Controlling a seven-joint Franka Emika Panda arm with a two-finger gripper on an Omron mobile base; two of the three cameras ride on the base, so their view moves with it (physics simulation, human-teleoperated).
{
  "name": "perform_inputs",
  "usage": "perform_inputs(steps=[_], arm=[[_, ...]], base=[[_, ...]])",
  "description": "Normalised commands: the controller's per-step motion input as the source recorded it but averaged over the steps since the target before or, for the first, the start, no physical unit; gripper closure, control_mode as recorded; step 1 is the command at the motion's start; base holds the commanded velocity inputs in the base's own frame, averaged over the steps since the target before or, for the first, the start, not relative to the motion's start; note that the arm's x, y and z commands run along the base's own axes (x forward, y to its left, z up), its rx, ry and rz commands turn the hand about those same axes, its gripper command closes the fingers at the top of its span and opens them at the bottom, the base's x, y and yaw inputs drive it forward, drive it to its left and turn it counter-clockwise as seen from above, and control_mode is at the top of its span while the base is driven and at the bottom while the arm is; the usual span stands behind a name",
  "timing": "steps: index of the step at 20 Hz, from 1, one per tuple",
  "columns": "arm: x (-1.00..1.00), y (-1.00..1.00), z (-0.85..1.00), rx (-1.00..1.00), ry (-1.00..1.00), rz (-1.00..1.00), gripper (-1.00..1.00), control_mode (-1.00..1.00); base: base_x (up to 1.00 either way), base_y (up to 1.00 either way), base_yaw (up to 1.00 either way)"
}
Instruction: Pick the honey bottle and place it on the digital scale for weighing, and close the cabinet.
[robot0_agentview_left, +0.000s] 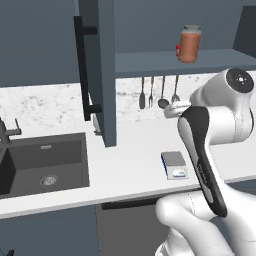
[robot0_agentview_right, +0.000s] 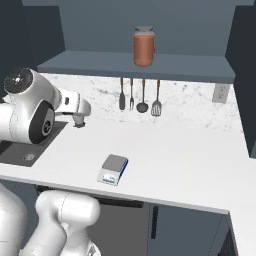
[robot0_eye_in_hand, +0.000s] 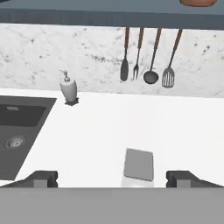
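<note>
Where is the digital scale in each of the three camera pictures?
Left base view: the scale sits on the white counter, lower right of centre.
Right base view: the scale sits on the counter, just left of centre.
Hand view: the scale is low, right of centre.
Shared landmark: the hanging utensils above and behind it.

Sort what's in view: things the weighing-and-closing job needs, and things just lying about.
For the job:
- honey bottle, on the cabinet shelf
- digital scale, on the counter
- cabinet, door open

Just there:
- soap dispenser
- hanging utensils
- sink
</note>
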Motion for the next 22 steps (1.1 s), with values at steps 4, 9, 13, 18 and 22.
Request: perform_inputs(steps=[4,9,13,18,22], arm=[[-0.18,0.0,0.86,0.0,-0.2,0.0,-1.0,-1.0],[-0.18,-0.04,0.81,0.0,-0.12,0.0,-1.0,-1.0],[-0.27,-0.25,0.67,0.0,-0.13,0.0,-1.0,-1.0],[-0.1,-0.44,0.51,0.0,-0.12,-0.02,-1.0,-1.0],[0.02,-0.36,0.29,0.0,-0.12,-0.02,-1.0,-1.0]], base=[[0.0,0.0,0.0],[0.0,0.0,0.0],[0.0,0.0,0.0],[0.0,0.0,0.0],[0.0,0.0,0.0]])
